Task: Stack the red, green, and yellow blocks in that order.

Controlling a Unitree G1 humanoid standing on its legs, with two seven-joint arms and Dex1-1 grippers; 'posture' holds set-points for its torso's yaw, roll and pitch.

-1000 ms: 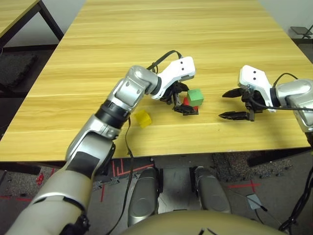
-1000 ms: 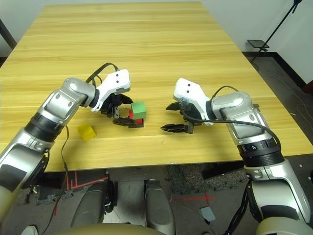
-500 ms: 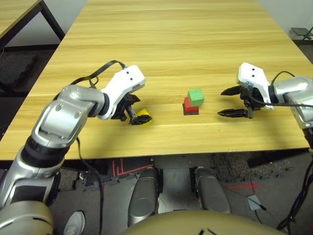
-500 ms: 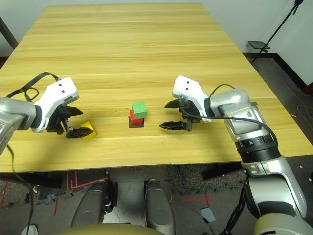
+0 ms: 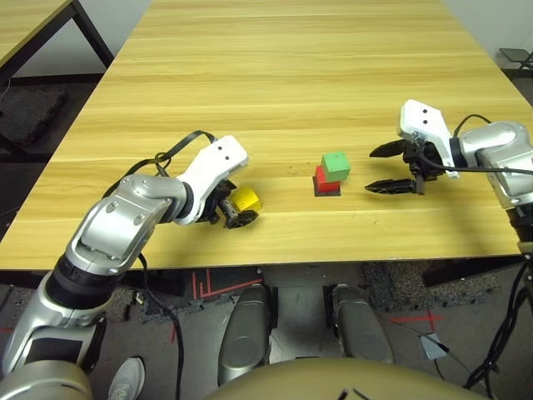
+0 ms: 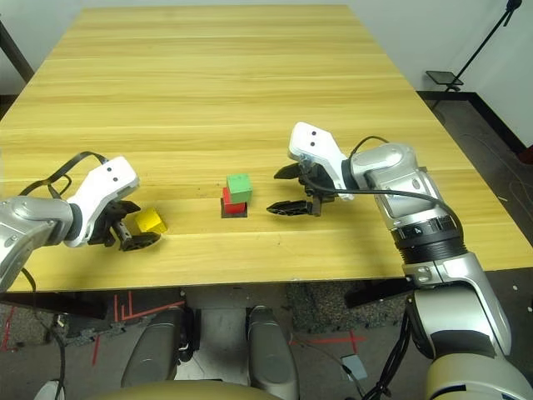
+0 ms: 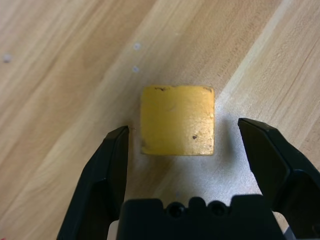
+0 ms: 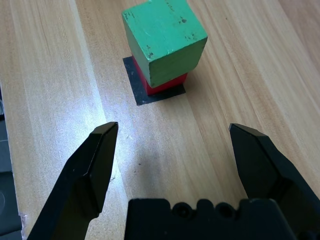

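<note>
Narrowing since before, left gripper (image 7: 182, 145) straddles yellow block (image 7: 177, 120), fingers not touching.

The robot's left gripper (image 7: 182, 142), a second ago around the small matte green cube (image 5: 335, 164) on the small matte red cube (image 5: 323, 178), now sits well to their left, astride the small matte yellow cube (image 7: 177, 120) on the pale wooden table (image 5: 291, 75), its black fingers (image 7: 111, 160) narrower than before, a gap showing each side.
</note>
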